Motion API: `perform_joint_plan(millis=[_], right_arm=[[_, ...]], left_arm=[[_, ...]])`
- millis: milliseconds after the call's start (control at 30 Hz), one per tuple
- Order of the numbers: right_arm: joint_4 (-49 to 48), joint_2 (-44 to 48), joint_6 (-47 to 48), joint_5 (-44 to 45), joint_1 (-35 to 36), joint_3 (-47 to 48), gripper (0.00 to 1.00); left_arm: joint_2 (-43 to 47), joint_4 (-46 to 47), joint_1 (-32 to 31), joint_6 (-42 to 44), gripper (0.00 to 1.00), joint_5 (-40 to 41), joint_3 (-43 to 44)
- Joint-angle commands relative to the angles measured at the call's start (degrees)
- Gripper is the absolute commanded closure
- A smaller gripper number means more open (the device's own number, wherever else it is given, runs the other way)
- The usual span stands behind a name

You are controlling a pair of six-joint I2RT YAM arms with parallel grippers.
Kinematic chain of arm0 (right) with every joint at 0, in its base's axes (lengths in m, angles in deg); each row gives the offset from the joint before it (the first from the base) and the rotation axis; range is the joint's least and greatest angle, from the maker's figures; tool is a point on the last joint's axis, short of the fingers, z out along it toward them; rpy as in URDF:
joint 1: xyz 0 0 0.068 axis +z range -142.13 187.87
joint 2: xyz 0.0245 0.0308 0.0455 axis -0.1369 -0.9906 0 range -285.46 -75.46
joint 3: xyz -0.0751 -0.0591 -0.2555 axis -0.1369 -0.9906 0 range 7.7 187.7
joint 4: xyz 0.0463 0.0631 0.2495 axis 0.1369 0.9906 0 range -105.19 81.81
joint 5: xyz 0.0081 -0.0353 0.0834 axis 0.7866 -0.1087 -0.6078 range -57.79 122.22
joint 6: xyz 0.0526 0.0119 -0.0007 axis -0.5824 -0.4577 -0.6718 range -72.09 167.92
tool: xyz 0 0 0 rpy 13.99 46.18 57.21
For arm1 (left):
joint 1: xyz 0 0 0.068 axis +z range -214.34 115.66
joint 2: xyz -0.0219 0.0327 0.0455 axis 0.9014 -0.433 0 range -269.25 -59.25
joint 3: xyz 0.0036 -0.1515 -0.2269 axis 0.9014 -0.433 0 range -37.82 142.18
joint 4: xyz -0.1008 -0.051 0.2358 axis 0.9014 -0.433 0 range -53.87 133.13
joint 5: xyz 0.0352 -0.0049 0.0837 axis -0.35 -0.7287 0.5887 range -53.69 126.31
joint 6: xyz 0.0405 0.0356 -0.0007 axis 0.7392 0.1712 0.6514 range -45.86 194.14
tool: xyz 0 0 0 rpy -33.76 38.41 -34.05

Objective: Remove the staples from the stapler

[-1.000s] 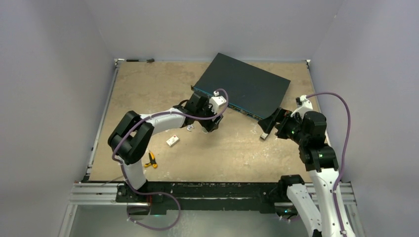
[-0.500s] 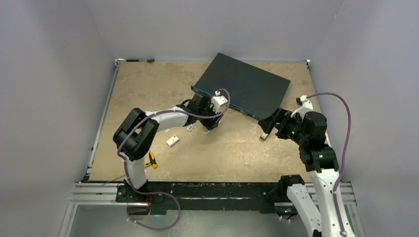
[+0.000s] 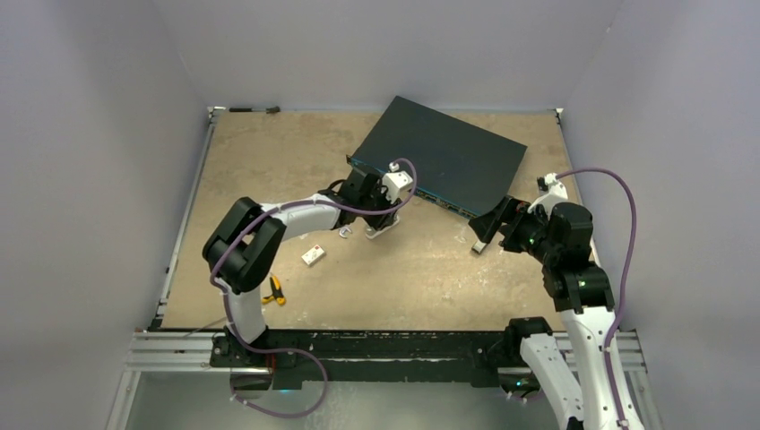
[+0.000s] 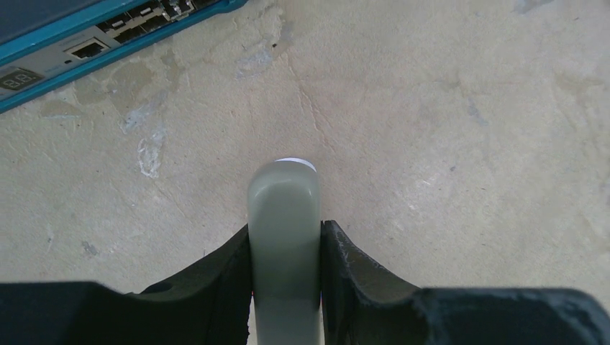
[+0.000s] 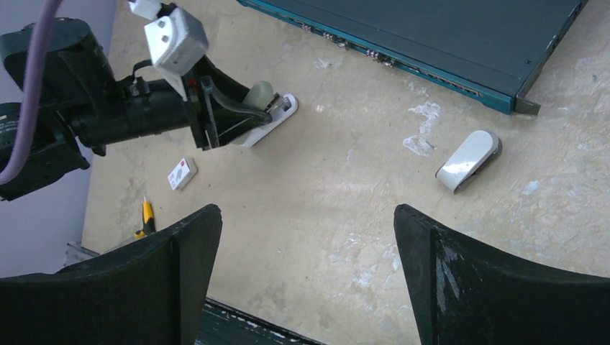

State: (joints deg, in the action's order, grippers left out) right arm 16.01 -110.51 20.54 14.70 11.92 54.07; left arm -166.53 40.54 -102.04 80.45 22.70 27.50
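The stapler [image 4: 284,237] is a pale grey-green bar with a rounded end, lying on the tabletop just in front of the network switch. My left gripper [image 4: 285,228] is shut on it, with one black finger pressed to each long side. The right wrist view shows the stapler [image 5: 267,115] on its whitish base, sticking out of the left gripper [image 5: 244,118]. In the top view the left gripper [image 3: 380,226] sits low at the table's middle. My right gripper [image 5: 306,208] hangs open and holds nothing, at the right [image 3: 487,228]. No staples are visible.
A dark teal-edged network switch [image 3: 439,157] lies angled at the back. A small white-grey wedge-shaped piece [image 5: 467,159] lies near the switch's corner, below the right gripper. A small white box [image 3: 313,254] and a yellow-black tool [image 3: 274,290] lie at the front left.
The left gripper's jaws have closed in onto the stapler's sides, and the left arm has shifted slightly. The right arm has stayed put.
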Motion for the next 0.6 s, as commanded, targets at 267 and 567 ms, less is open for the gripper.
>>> perform_joint_plan(millis=[267, 567], right_arm=[[-13.5, 2.2, -10.7, -11.1, 0.1, -9.1, 0.14], [-22.1, 0.9, -16.5, -15.0, 0.5, -10.7, 0.16]], left_arm=[[29.8, 15.2, -0.3, -12.1, 1.0, -9.9, -11.3], [45.3, 19.1, -0.5, -16.5, 1.0, -12.7, -19.9]])
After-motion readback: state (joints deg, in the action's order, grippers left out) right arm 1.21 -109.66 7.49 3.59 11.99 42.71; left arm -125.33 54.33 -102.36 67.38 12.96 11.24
